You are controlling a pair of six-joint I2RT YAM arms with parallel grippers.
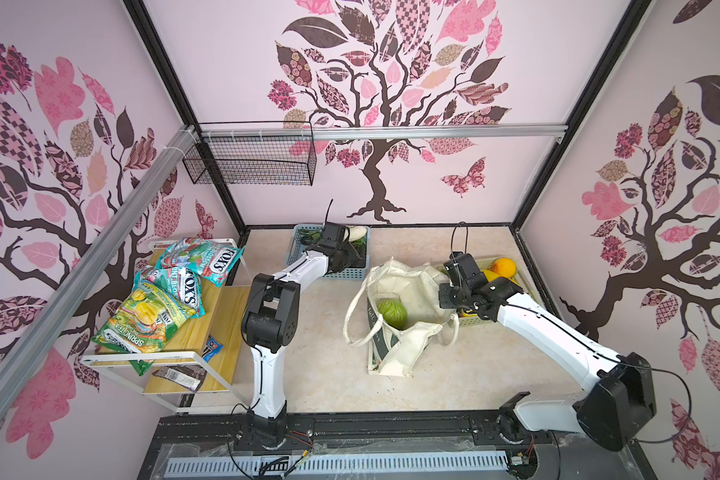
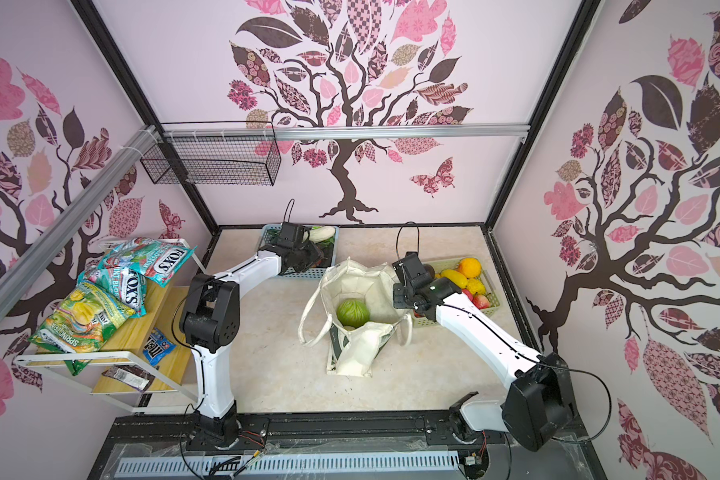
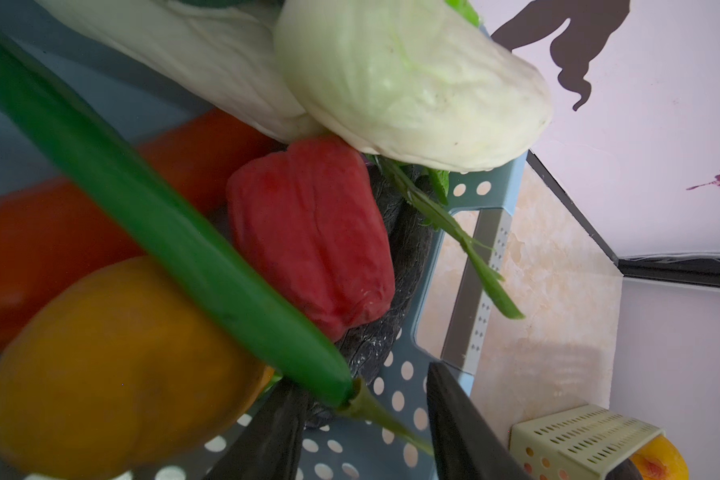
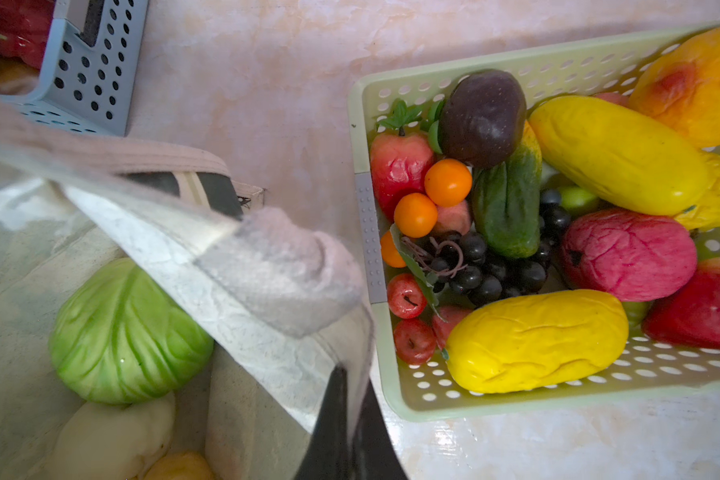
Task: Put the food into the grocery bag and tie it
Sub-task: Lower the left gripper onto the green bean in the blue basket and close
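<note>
My left gripper (image 3: 364, 386) is down in the blue basket (image 3: 395, 401) at the far middle of the table. Its jaws are partway apart, with the thin stem of a long green pepper (image 3: 163, 216) running between them. I cannot tell whether either finger touches it. Around that pepper lie a red bell pepper (image 3: 308, 237), an orange-yellow pepper (image 3: 113, 374) and a blurred orange-red, carrot-like piece (image 3: 59, 232). A pale napa cabbage (image 3: 412, 83) and a white radish (image 3: 192, 50) rest on top of them.

My right gripper (image 4: 348, 399) is clamped tight on the right-hand rim of the grocery bag (image 1: 416, 291), pinching the cream canvas. The bag stands right of centre with its mouth open, nearer than the blue basket. Inside it sits the green cabbage (image 4: 129, 332), with a whitish piece (image 4: 113, 436) and a yellow piece (image 4: 179, 467) just beside it. Touching the bag's right side is the pale green basket (image 4: 474, 401), piled with yellow mangoes (image 4: 537, 340), dark grapes (image 4: 487, 270) and small oranges (image 4: 447, 183).
</note>
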